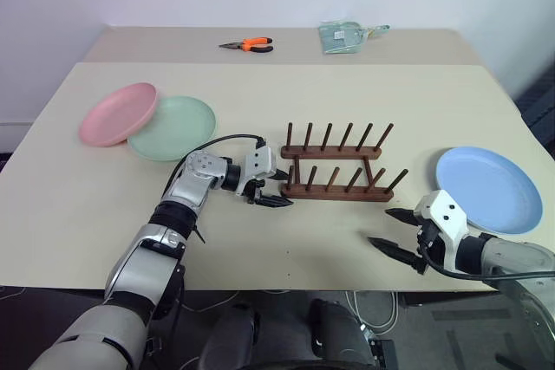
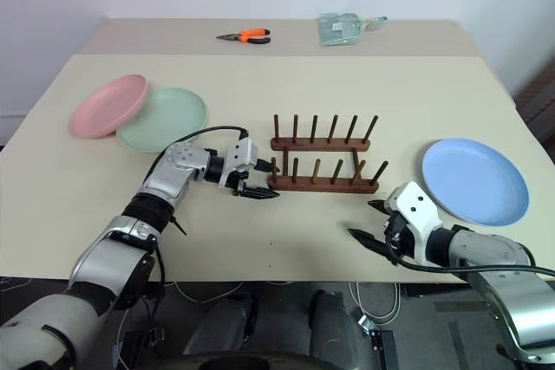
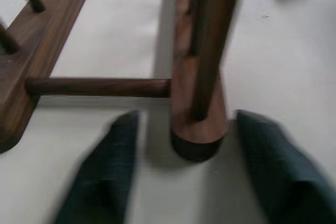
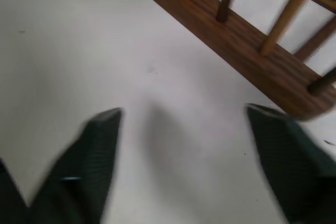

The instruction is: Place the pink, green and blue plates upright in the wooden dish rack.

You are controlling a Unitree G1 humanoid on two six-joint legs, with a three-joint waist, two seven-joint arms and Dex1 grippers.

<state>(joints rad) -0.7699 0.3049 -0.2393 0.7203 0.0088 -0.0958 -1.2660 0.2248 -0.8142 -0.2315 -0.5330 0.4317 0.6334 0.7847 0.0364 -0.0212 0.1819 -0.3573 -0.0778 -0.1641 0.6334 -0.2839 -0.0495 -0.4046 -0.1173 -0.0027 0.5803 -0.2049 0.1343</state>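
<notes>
The wooden dish rack (image 1: 336, 164) sits at the centre of the frame, empty, its long axis running left to right across the beige surface (image 1: 260, 93); two rows of thin dark pegs rise from smooth brown base bars.

The left hand (image 1: 276, 200) lies just at the rack's left end. In the left wrist view its fingers (image 3: 100, 171) are spread, released, either side of the rounded end of the near base bar, gripping nothing.

The right hand (image 1: 392, 230) hovers at the lower right of the frame, also spread and empty, short of the rack's right end.

The blue plate (image 1: 488, 189) lies flat to the right of centre, just beyond the right hand and up-right of it, so that arm looks much the nearer for it.

The pink plate (image 1: 117, 113) and green plate (image 1: 173, 127) lie at upper left, the pink rim overlapping the green, well apart from the rack and closer to the left arm. All three are round, shallow and matte.
</notes>
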